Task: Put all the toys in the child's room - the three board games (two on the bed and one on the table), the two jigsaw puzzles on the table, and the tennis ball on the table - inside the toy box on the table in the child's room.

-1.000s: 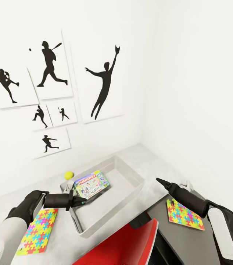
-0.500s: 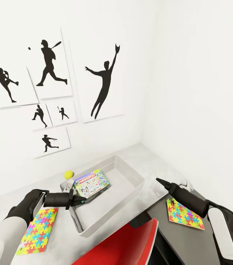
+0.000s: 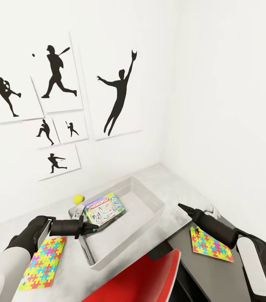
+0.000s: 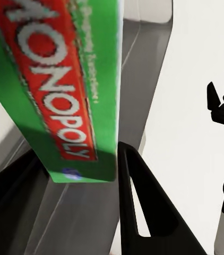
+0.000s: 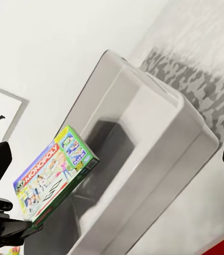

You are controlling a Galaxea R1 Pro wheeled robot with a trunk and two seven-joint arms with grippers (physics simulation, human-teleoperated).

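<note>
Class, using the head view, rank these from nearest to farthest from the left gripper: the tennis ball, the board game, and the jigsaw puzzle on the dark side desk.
1. Board game: held at the left gripper, tilted over the toy box.
2. Tennis ball: on the table behind the box's far-left corner.
3. Jigsaw puzzle: far across, under the right arm.
</note>
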